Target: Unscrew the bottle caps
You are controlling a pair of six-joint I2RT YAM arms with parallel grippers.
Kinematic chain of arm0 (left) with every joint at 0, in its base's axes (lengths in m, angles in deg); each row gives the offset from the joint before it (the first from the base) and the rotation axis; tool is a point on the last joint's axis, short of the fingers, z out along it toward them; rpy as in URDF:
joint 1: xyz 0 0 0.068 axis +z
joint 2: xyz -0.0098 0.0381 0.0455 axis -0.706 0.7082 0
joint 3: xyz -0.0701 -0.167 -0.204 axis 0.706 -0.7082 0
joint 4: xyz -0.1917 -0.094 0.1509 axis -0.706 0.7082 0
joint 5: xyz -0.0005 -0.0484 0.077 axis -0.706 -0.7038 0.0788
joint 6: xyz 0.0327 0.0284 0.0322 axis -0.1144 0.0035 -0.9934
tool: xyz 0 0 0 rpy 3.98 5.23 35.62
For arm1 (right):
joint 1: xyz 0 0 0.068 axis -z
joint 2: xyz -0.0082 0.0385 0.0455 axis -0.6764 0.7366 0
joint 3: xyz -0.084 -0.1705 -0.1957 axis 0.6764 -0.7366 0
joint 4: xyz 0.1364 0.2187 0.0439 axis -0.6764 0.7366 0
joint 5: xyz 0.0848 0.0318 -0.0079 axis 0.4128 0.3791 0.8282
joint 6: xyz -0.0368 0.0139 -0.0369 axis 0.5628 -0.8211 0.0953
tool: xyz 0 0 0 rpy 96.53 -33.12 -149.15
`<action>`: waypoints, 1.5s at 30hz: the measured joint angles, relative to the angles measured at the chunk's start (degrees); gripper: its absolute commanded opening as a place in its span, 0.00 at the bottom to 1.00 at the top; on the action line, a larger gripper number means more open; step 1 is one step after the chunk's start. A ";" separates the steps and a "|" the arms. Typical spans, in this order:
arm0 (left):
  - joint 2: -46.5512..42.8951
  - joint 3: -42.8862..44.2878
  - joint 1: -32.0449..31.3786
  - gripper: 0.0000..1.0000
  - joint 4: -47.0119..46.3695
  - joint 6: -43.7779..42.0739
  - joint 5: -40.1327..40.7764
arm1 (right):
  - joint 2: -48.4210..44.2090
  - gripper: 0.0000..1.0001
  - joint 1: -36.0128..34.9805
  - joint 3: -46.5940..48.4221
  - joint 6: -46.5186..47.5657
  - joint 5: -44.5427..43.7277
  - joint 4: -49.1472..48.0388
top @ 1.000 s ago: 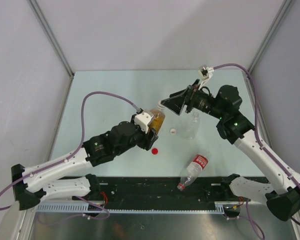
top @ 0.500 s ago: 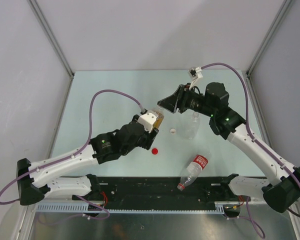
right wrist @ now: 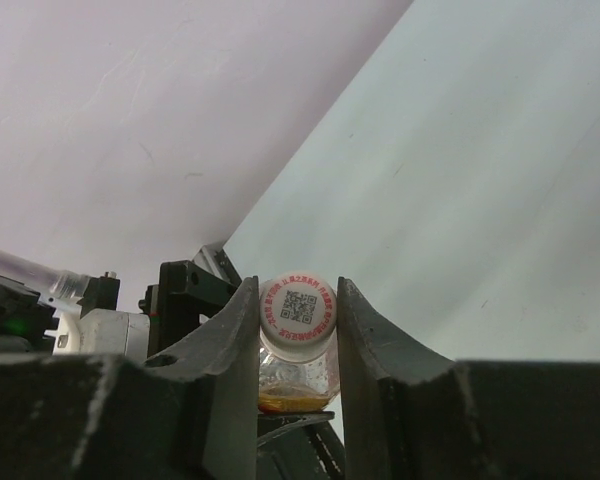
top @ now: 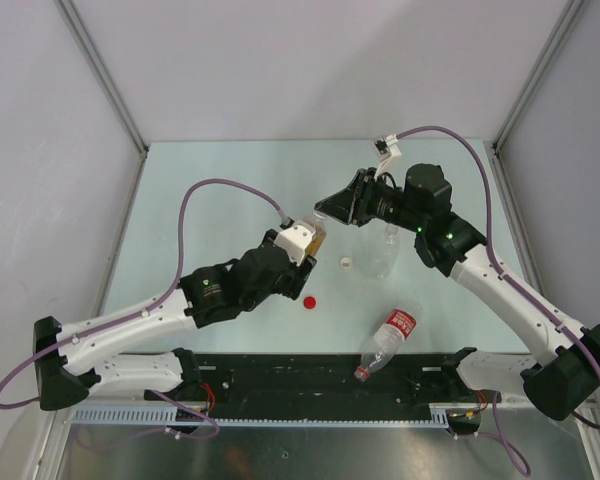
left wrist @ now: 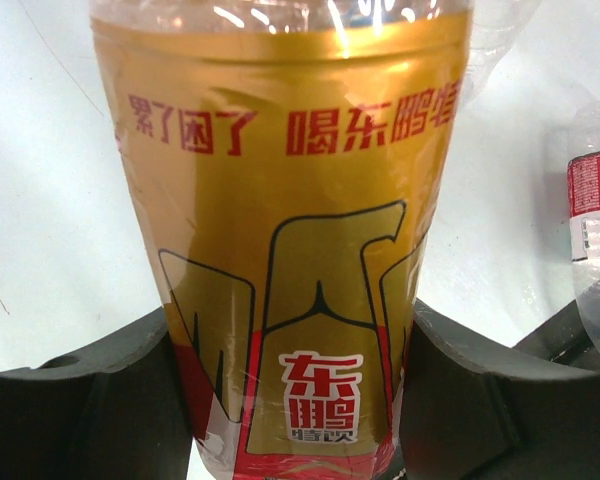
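**last cap between two pincers: where the twist may fail**

top view. my left pincer (top: 312, 241) is clamped round the amber bottle (top: 321, 235) and presents its neck to my right pincer (top: 326, 208), which meets it from the far side. the clear unlabelled bottle (top: 385, 250) stands just beside the right pincer's wrist. a loose white cap (top: 347, 263) and a red cap (top: 310, 300) lie on the table (top: 210, 190) on the near side of both pincers. the labelled bottle (top: 388, 342) lies on its side, well apart. i judge this to be the last cap to come off. the hazard here is a wide wrist roll brushing the standing bottle over.

left wrist view. the left pincer (left wrist: 290, 400) grips the amber bottle (left wrist: 290, 250) low on its label, with one finger (left wrist: 80, 410) on each flank. the wall looks thin and glossy. it could turn in the grip along with the cap, or buckle under a harder squeeze. with no liquid visible inside, a tilted neck should not spill once the seal breaks.

right wrist view. the right pincer (right wrist: 298, 322) is closed on the printed cap (right wrist: 298, 308), and its fingers (right wrist: 235, 340) touch the rim on two opposite sides only. a contact that narrow may skid round the cap, or drop it once it comes free.
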 measured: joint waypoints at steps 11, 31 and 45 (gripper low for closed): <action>-2.14 -0.42 -0.02 0.00 -0.46 0.33 -3.74 | -1.64 0.00 0.04 0.00 3.19 2.84 -0.07; -10.05 -5.55 1.73 0.00 -19.26 -1.16 -46.51 | -15.50 0.00 1.18 -0.04 12.33 26.77 -7.28; -10.10 -8.00 1.01 0.00 -26.16 -2.97 -70.16 | -17.20 0.00 3.65 -0.28 10.67 34.77 -16.09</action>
